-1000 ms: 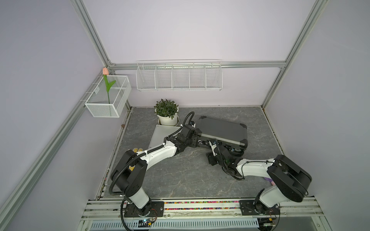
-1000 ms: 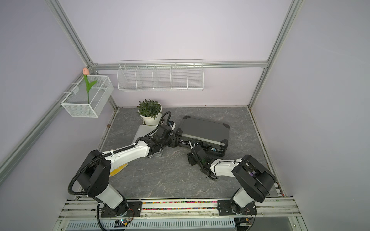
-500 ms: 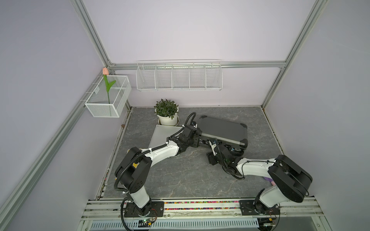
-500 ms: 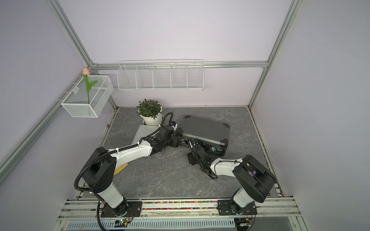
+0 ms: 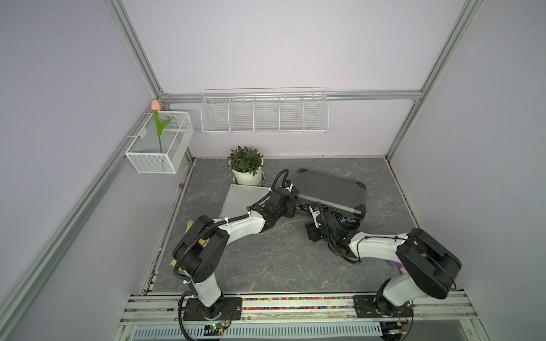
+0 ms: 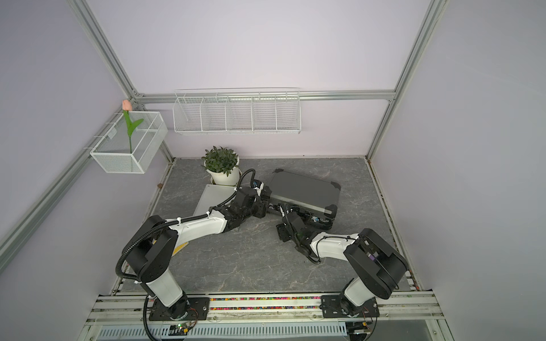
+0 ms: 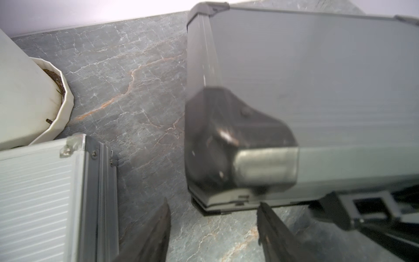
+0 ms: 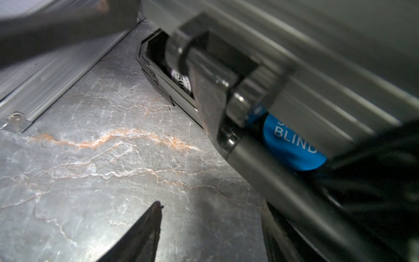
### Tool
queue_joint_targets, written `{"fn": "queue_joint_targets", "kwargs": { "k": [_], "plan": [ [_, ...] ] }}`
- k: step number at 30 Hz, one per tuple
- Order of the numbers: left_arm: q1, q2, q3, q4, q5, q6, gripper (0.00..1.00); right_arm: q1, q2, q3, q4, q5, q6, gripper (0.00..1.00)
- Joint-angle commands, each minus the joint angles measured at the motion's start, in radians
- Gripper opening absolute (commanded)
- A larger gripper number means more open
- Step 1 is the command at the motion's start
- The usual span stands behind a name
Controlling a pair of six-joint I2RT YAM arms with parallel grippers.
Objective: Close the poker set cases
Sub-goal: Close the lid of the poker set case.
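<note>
Two cases on worktop (image 5: 266, 259), silver case (image 5: 245, 197) shut, dark-grey case (image 5: 331, 189) ajar, left fingers (image 7: 158, 226) open at its corner, right fingers (image 8: 145, 231) open by its front.

Both arms stretched low toward the dark-grey case (image 5: 331, 189). The left gripper (image 7: 213, 202) was at its near left corner, the right gripper (image 8: 212, 204) at its front edge, fingers apart on both.

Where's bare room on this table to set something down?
Roomiest: the table's front middle, between left arm, right arm and front rail. Also right of the dark-grey case. Crowded: back left, around plant pot and silver case.
</note>
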Motion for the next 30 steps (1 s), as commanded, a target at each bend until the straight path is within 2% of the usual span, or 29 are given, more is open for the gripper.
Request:
{"fn": "queue_joint_targets", "kwargs": {
  "k": [1,8,30],
  "plan": [
    [-0.006,0.028,-0.049,0.006,-0.026,0.026,0.63,-0.014,-0.026,0.017,-0.011,0.049,-0.014,0.71],
    [-0.011,0.041,-0.084,0.085,-0.04,0.018,0.63,-0.014,-0.031,0.015,-0.016,0.045,-0.012,0.71],
    [-0.011,0.108,-0.008,0.203,-0.095,-0.001,0.63,0.001,-0.061,-0.002,-0.09,0.017,-0.017,0.72]
  ]
}}
